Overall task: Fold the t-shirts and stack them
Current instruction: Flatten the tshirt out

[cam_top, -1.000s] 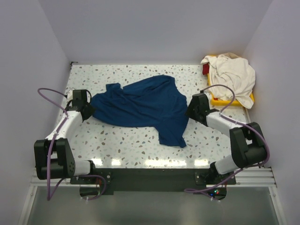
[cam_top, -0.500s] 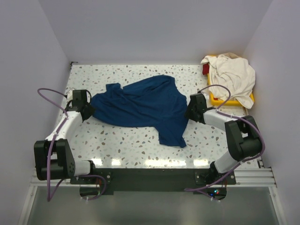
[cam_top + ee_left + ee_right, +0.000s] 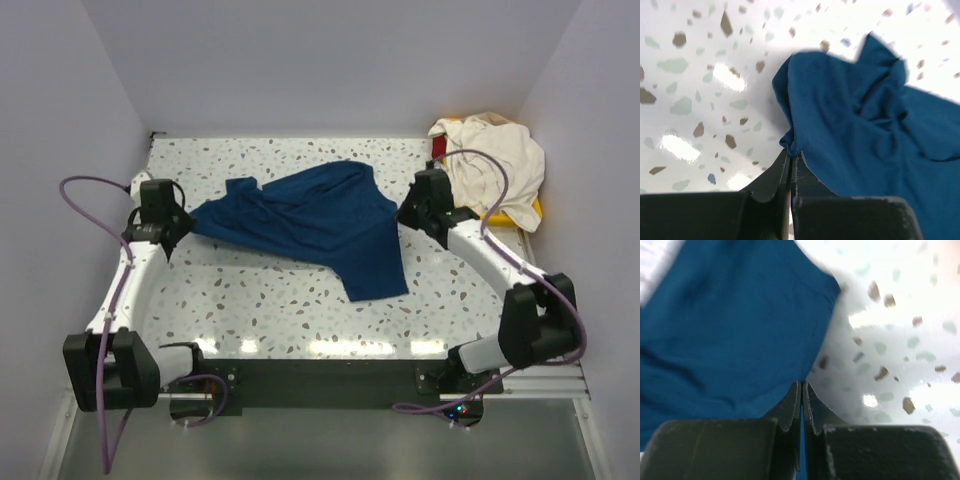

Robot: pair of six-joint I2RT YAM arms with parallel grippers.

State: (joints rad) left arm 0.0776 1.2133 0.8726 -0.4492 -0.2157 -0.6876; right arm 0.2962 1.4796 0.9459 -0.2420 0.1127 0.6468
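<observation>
- Cloth first: the navy t-shirt point(image 3: 310, 225) lies rumpled on the speckled table point(image 3: 260, 300), well to the left of the yellow tray point(image 3: 505, 222), and is stretched between the two arms.
- Left gripper point(image 3: 790, 155), on the shirt's edge farthest from the tray – jaws pressed together, pinching a bunched bit of the navy hem.
- Right gripper point(image 3: 802, 385), at the shirt's edge nearest the tray – fingers closed tight, with a sliver of navy cloth showing between them.
- The cream t-shirt point(image 3: 495, 160) is heaped in the tray, spilling over its rim, apart from both grippers.
</observation>
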